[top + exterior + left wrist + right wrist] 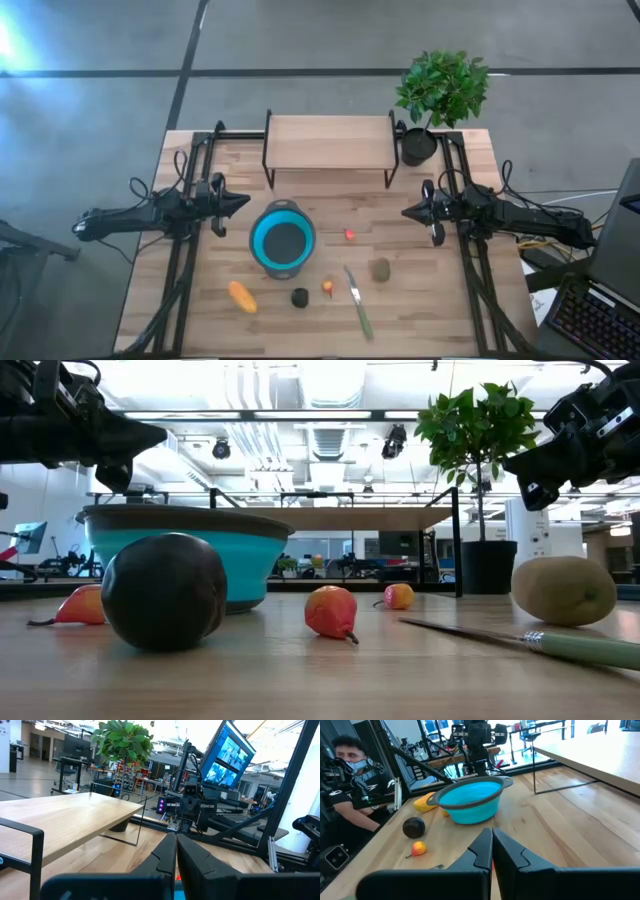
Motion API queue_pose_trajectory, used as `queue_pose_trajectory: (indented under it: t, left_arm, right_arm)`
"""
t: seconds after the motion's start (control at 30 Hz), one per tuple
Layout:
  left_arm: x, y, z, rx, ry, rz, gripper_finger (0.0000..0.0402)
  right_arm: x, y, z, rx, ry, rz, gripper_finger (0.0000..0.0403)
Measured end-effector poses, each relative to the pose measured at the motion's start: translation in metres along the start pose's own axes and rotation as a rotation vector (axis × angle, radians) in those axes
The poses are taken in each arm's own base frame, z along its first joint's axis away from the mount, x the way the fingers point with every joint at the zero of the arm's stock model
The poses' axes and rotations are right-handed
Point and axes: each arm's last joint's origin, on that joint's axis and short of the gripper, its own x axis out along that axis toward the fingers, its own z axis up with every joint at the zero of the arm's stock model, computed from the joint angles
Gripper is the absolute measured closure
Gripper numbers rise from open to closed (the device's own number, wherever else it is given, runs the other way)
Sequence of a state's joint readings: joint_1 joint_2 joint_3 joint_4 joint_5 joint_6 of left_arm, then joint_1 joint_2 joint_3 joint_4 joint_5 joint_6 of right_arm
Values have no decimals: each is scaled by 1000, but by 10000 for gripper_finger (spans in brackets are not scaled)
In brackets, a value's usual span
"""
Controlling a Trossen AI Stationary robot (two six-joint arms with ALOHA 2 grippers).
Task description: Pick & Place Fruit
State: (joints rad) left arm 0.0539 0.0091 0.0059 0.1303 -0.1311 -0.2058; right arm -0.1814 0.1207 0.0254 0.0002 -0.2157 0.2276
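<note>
**Both arms wait with closed fingers while five fruit pieces lie on the table**

The left gripper (243, 202) hangs above the left side of the wooden table (200, 300), its two fingers pressed together and holding nothing. It points toward the table's middle, just left of the blue bowl (283, 240). The right gripper (408, 212) mirrors it on the right side, fingers also closed and empty, pointing inward.

The bowl, blue with a grey inside, sits near the table's centre between the two grippers and holds nothing visible. The fruit lies around it on the bare wood. The tiny red piece (350, 235) is to the right of the bowl, between the bowl and the right gripper. The olive-brown oval (380, 269) lies nearer and farther right. The tiny orange piece (328, 288) rests just left of the green-handled knife (359, 305), which lies along the near part of the table. The black round piece (300, 296) is just left of the orange one. The elongated orange-yellow piece (241, 297) lies farthest left, near the bowl's near-left side.

At the far edge stands a low wooden shelf (330, 141) on a dark frame, with a potted plant (440, 90) at its right.
</note>
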Motion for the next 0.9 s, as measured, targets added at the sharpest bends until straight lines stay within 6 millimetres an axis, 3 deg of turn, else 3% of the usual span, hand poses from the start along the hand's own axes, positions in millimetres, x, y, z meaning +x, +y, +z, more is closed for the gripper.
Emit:
queue_pose_trajectory:
  t: [0.73,0.9]
  left_arm:
    - [0,0,0,0,0,0,383]
    - [0,0,0,0,0,0,380]
  right_arm:
    - [0,0,0,0,-5,1,394]
    - [0,0,1,164,-6,3,394]
